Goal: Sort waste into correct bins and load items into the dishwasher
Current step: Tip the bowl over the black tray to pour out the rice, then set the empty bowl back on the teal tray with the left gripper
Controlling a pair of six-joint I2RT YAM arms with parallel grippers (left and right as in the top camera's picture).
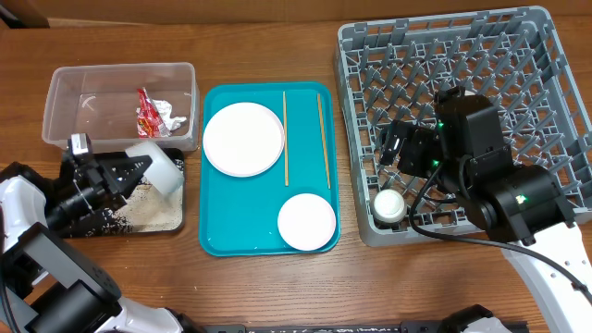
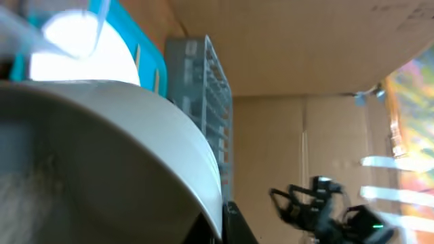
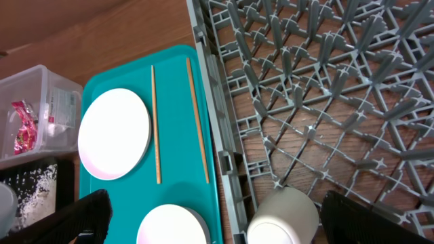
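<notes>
The left tool (image 1: 137, 172) grips a white bowl (image 1: 159, 170), tipped on its side over the far right corner of the black tray (image 1: 139, 231), mouth turned down and towards the arm. Loose rice (image 1: 157, 213) lies scattered in the tray just below it, so the tipping-out looks about finished. In the left wrist view the bowl's wall fills the lower left of the frame and leaves the fingertips showing at the bottom edge.

What the coming move seems to turn on is where the rack (image 1: 518, 55) lies from this bowl: well off to the right, on the far side of the teal tray (image 1: 215, 236). The left arm sits folded at the left edge of the desk and would have to reach across that whole tray.

The right tool (image 1: 400, 148) hangs over the rack's near-left part with its jaws spread wide and nothing between them (the right wrist view shows one finger at each lower corner). A small cup (image 1: 388, 205) stands in the rack's front-left corner just beneath it. The two chopsticks (image 1: 285, 139) lie parallel on the teal tray, long axes running front to back, and the right arm is the nearer one to them.
</notes>
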